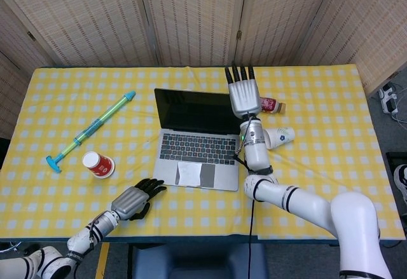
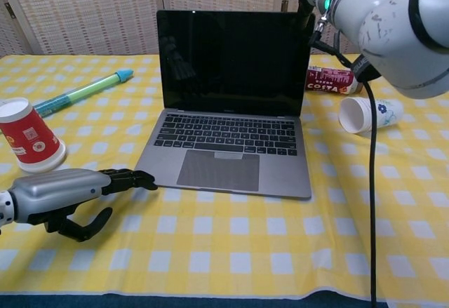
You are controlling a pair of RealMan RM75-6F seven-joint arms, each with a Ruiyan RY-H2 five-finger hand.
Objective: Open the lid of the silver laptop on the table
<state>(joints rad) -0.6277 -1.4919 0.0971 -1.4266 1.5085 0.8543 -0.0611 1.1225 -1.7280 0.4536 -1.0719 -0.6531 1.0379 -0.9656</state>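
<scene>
Now, from the head view, the laptop [image 1: 197, 140] sits mid-table with its lid [image 1: 196, 110] up, screen facing me. My right hand [image 1: 243, 96] is at the lid's 3 o'clock corner, flat, fingers straight and spread apart, pointing toward 12; I hold nothing with it, and whether the palm touches the lid edge I cannot tell. My left hand [image 1: 135, 199] rests on the cloth at the laptop's 7 o'clock, fingers loosely curled and apart, empty. A red cup [image 1: 98, 164] lies at 9 o'clock, a blue-green pump [image 1: 91, 131] beyond it, a bottle [image 1: 268, 105] and a white cup [image 1: 278, 136] at 3 o'clock.

From the chest view, the lid [image 2: 230, 62] stands close to upright, so I judge the opening nearly or fully done. The right hand is mostly cut off at the top edge here. The left hand [image 2: 59, 198] lies just beside the base's near corner, not touching.

I expect a stiff metal shell, smooth and slippery, on a firm hinge; the light base may lift or slide. Push on the lid's top edge, never the screen glass.

The yellow checked cloth [image 2: 231, 252] is creased and could slip under the base. Woven screens [image 1: 191, 12] close off the far side.
</scene>
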